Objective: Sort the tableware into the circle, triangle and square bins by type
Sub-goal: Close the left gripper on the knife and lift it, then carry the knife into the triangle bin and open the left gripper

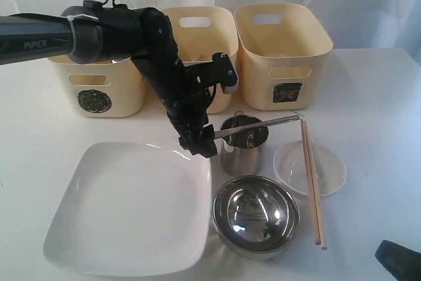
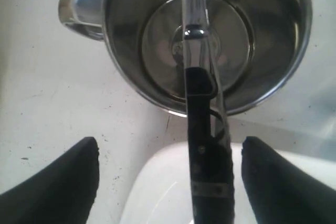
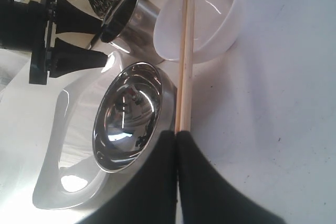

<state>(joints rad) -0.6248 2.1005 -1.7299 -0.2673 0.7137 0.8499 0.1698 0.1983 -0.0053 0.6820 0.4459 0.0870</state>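
My left gripper [image 1: 197,141] is open and hangs over the far right corner of the white square plate [image 1: 125,208]. The shiny end [image 2: 207,166] of a steel utensil, apparently the knife [image 1: 263,125], lies between its fingers [image 2: 63,182] and touches neither. The utensil rests across the rim of a steel cup [image 1: 242,146]. A steel bowl [image 1: 255,215] sits in front of the cup. Wooden chopsticks [image 1: 312,179] lie across the clear round dish [image 1: 309,168]. My right gripper [image 3: 176,132] is shut and empty, low at the front right [image 1: 398,258], just short of the chopsticks' near ends [image 3: 184,51].
Three cream bins stand along the back: the left one [image 1: 99,90] with a round label, the middle one [image 1: 197,37] partly behind my left arm, and the right one [image 1: 283,51] with a square label. Bare white table lies to the right of the dish.
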